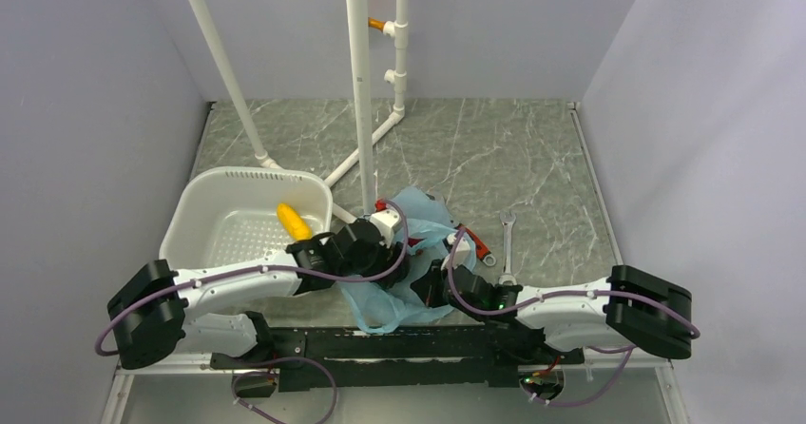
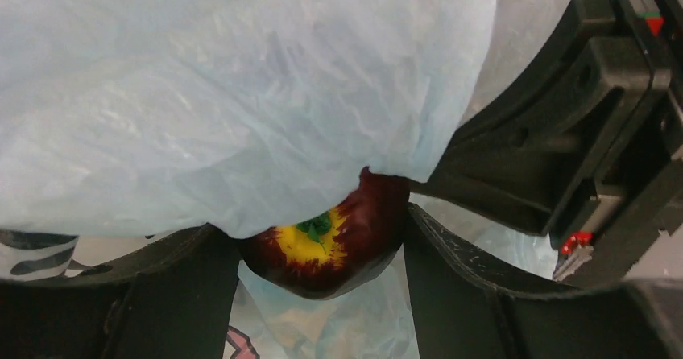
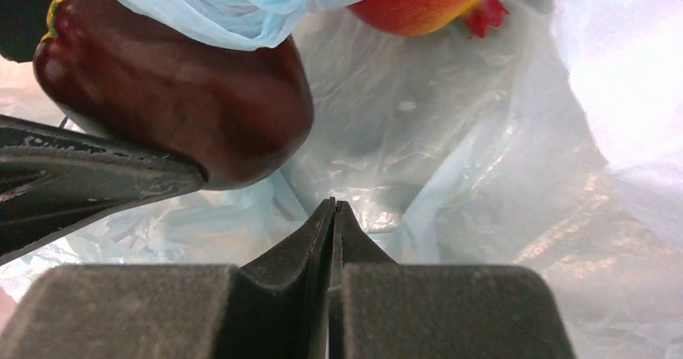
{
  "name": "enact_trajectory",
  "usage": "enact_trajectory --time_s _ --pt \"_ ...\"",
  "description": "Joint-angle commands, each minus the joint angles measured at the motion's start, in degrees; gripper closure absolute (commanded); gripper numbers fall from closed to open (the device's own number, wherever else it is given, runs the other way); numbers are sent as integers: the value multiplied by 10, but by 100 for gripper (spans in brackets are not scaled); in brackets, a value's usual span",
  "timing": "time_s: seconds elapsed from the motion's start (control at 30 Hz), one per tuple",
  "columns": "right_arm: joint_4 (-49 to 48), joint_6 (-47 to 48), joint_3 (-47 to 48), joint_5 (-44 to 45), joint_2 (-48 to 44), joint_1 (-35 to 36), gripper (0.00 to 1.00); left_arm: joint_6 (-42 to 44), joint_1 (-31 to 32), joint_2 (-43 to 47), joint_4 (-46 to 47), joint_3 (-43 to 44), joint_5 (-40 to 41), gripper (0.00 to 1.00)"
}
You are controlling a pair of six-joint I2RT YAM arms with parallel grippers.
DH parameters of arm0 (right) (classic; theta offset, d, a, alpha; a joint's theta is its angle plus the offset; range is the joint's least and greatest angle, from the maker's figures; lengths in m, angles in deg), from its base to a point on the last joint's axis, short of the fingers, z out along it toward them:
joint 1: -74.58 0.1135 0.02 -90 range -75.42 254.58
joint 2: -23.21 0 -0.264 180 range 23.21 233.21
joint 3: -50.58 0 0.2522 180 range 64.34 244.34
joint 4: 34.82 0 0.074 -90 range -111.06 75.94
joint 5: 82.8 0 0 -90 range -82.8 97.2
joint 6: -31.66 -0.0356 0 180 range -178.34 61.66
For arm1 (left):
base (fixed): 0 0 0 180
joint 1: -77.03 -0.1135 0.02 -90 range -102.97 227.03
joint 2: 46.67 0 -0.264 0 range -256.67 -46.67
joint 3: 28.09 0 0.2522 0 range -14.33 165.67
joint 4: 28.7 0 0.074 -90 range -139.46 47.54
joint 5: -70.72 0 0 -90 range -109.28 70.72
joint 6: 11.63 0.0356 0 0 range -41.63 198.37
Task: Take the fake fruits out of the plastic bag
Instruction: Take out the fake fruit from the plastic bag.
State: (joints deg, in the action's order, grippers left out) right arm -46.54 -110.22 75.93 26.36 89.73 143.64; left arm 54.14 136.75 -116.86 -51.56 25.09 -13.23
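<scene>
Grips maroon apple (image 2: 366,214) w/ left claw (image 2: 318,238), fingers pressed on both sides, just inside plastic bag (image 2: 242,93); film draped over top. Holds right claw (image 3: 332,214) fully closed, tips together, low in bag; can't tell if film is pinched. Shows red-orange fruit (image 3: 427,1) deeper in bag, beyond apple; yellow fruit (image 1: 292,221) already in white basket (image 1: 204,215) on counter (image 1: 494,148), left of bag. Looks like 2nd fruit, mid-extraction. Calls next for drawing left claw back & up, clear of film w/o dragging bag, then across to basket.
</scene>
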Motion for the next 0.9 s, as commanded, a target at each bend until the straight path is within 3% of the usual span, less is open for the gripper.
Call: enact_trajectory --time_s 0.0,0.23,0.57,0.87 --pt "-1 -17 -8 36 -4 2 95 8 -18 17 47 -12 -101 52" --pt "-6 -11 -1 32 13 2 95 -29 -51 74 167 -60 -212 48" --pt "-30 -6 -19 29 -2 2 94 -63 -82 76 194 -76 -242 43" --pt "-32 -5 -19 27 3 2 94 -140 -127 142 461 -168 -374 44"
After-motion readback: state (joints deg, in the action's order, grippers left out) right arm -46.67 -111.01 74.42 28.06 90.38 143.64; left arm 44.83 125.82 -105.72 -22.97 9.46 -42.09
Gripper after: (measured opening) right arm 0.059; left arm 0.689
